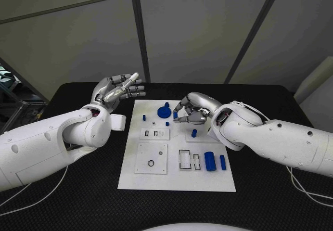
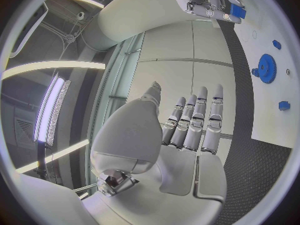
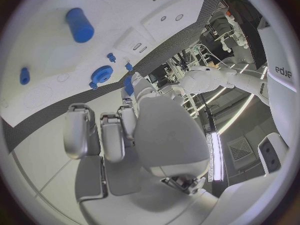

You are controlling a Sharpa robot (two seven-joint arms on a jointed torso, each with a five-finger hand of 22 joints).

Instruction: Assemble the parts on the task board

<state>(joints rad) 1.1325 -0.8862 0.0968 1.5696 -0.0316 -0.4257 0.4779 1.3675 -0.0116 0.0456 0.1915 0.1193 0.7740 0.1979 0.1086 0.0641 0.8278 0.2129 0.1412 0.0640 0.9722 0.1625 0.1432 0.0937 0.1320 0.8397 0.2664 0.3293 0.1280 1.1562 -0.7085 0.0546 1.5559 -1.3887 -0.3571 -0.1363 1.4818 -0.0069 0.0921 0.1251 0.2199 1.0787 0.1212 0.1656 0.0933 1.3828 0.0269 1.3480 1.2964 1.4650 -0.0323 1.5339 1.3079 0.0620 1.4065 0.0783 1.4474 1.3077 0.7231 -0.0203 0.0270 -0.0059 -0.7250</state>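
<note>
The white task board (image 1: 177, 180) lies in the middle of the black table. A blue gear (image 1: 163, 111) (image 2: 267, 67) (image 3: 101, 75) stands near its far edge, with small blue pegs (image 1: 144, 117) (image 1: 194, 133) around it. Two blue cylinders (image 1: 210, 160) (image 1: 223, 162) lie at the board's right side. My right hand (image 1: 193, 109) (image 2: 212, 2) hovers over the far part of the board beside the gear, fingers curled, pinching a small blue part (image 2: 236, 10) (image 3: 128, 83). My left hand (image 1: 118, 89) (image 2: 194, 125) is raised off the board's far left corner, fingers straight and holding nothing.
The board carries raised white plates with holes (image 1: 154, 133) (image 1: 151, 158) and rectangular slot frames (image 1: 185, 160). Black table surface (image 1: 83, 202) surrounds the board. Thin white cables (image 1: 305, 190) trail on the table by each arm.
</note>
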